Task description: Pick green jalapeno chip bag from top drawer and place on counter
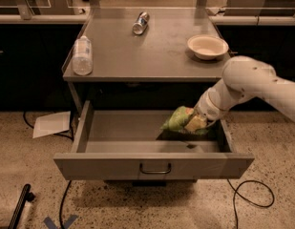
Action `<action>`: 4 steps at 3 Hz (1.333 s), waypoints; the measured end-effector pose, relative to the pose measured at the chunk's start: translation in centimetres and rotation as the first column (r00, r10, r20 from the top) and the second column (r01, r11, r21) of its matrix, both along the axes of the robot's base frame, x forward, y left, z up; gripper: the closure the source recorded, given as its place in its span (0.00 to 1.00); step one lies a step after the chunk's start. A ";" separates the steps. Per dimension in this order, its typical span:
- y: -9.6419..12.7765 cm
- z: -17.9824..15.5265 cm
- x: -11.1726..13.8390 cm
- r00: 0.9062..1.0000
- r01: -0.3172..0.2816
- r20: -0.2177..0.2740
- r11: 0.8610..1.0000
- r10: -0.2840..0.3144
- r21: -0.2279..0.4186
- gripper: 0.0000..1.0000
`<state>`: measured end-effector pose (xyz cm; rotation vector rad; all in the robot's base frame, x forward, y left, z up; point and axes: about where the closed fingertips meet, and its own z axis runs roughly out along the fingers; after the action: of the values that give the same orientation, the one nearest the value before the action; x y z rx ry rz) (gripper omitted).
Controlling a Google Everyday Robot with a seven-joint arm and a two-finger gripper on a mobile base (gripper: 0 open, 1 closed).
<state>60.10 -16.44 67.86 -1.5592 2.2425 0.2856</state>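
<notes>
The green chip bag [176,119] hangs just above the open drawer's [152,163] floor at its right end, clamped in the gripper [197,123]. Above the drawer, the grey counter [152,51] holds a bottle [82,56], can [141,23] and bowl [207,46]; a speckled floor [32,175] lies beneath.

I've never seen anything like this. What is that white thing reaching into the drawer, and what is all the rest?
The white thing is a robot's arm, reaching in from the picture's right. At its tip is a claw, down inside the open drawer of a grey metal cart, right at a crumpled green chip bag. It grips the bag. There is only one picture, looking down at the cart from the front. On the cart top sit a clear plastic bottle, a small can and a pale bowl.
</notes>
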 end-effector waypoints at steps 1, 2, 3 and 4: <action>3.2 9.0 2.9 0.985 -0.100 0.145 0.994 0.093 0.038 1.00; 5.2 15.4 3.9 0.955 -0.181 0.253 0.979 0.154 0.089 1.00; 6.3 19.7 3.9 0.929 -0.227 0.323 0.968 0.182 0.110 1.00; 7.6 22.2 4.7 0.913 -0.239 0.363 0.965 0.185 0.108 1.00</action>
<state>64.78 -8.85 90.05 -1.6286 1.7430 0.2105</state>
